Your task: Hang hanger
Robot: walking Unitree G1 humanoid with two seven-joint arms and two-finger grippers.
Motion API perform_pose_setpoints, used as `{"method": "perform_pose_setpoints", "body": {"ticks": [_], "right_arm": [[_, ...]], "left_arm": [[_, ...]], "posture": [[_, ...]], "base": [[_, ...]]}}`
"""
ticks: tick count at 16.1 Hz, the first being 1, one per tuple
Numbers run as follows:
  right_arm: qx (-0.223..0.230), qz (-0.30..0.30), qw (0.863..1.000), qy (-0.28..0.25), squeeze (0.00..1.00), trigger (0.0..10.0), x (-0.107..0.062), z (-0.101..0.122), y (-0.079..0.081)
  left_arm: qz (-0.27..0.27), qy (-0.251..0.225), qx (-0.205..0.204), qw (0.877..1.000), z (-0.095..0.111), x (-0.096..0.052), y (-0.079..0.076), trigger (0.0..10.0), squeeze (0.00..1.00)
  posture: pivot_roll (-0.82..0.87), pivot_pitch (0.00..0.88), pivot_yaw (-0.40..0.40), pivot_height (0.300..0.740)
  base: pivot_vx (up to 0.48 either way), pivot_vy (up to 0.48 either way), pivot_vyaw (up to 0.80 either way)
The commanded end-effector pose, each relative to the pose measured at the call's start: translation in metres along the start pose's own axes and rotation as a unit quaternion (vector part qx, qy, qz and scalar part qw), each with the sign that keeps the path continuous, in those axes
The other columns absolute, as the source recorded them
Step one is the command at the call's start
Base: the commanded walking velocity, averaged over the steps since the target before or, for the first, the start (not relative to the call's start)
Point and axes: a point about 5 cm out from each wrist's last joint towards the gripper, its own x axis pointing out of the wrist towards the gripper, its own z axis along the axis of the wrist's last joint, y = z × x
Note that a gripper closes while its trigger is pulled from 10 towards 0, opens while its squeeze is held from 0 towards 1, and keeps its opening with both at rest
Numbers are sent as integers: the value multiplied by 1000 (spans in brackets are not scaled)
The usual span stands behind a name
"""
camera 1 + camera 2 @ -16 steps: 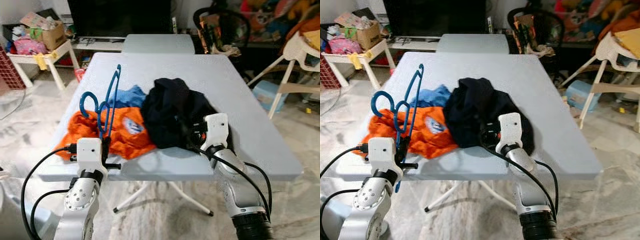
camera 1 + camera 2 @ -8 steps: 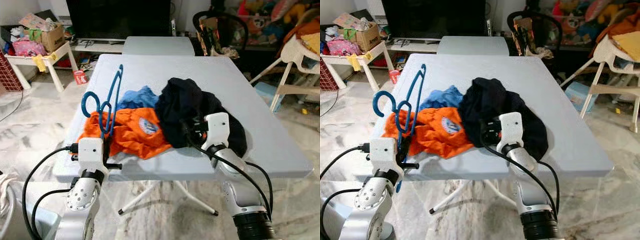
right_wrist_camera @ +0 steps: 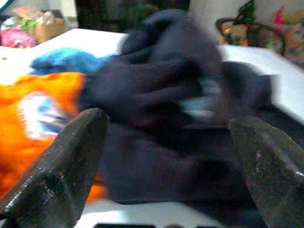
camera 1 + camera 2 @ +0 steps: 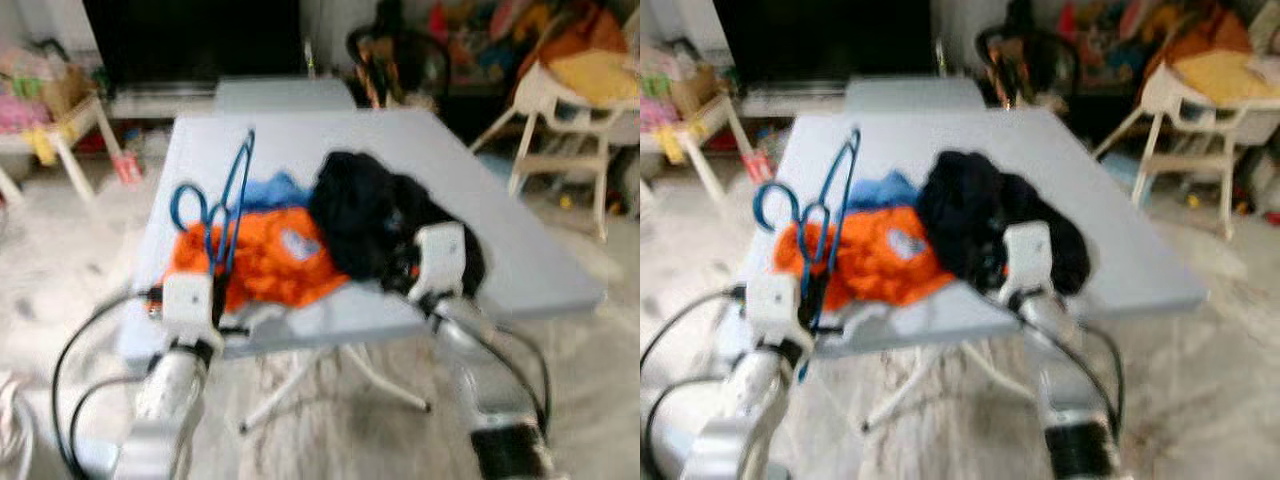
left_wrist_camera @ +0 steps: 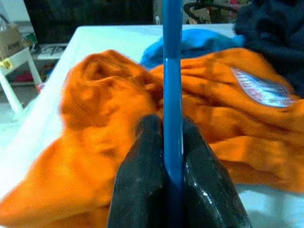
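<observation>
The left gripper [image 5: 173, 156] was closed on the thin blue plastic hanger [image 4: 228, 200], with its two black fingers [image 5: 142, 171] pressed against the straight blue bar from both sides. From this grip the hanger stood almost upright above the near left part of the table, and its curled hook [image 4: 186, 200] was at the left of the bar. Just behind the hanger lay a crumpled orange garment with a pale printed patch [image 4: 270, 262], and a smaller light blue cloth [image 4: 277, 190] lay touching its far side. The right gripper [image 3: 166, 156] was open, its fingers [image 3: 57, 166] spread wide apart, and it was held close in front of a dark navy bundle of clothes [image 4: 375, 215] at the near right part of the pile. It held nothing. All the clothes rested on a pale grey rectangular folding table [image 4: 520, 270]. Beyond the table there were a large black screen [image 4: 820, 40] on a low stand and a white child's chair [image 4: 560, 110] on the right, on a marbled light floor [image 4: 1200, 400]. Both head views were blurred.
</observation>
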Motion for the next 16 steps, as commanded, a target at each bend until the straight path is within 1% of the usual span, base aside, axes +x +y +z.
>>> {"method": "perform_pose_setpoints", "body": {"ticks": [1,2,3,4,6,8,11,12,16], "right_arm": [[-6,5,1000,-13,918,10000,2,8,1],[-7,5,1000,-13,914,10000,2,8,1],[-14,-3,1000,-14,482,10000,2,8,0],[-20,-10,1000,-14,0,10000,2,8,-1],[-31,-29,999,-12,0,10000,3,7,-5],[-19,-36,999,-5,0,10000,3,6,-7],[-2,-30,999,-10,0,10000,3,7,-6],[2,-31,1000,-5,0,10000,3,6,-5],[5,-27,1000,-5,0,10000,4,6,-5]], "left_arm": [[11,18,4,1000,-6,0,5,10000,0],[11,18,5,1000,-6,0,5,10000,0],[7,8,5,1000,-5,-1,4,10000,0],[5,6,7,1000,-4,-1,3,10000,0],[4,11,-5,1000,-5,-1,3,10000,0],[2,13,-8,1000,-6,-1,2,10000,0],[0,10,-9,1000,-5,0,1,10000,0],[7,5,3,1000,-4,2,2,10000,0],[1,10,-1,1000,-4,3,0,10000,0]], "posture": [[-18,0,3,740],[-17,0,4,740],[-17,0,7,740],[-17,0,7,740],[-19,0,9,740],[-20,0,9,740],[-20,0,6,740],[-20,0,6,740],[-21,0,8,740]], "base": [[0,480,0],[0,480,0],[0,0,0],[0,0,0],[0,0,0],[0,0,0],[0,0,0],[0,0,0],[0,0,-520]]}}
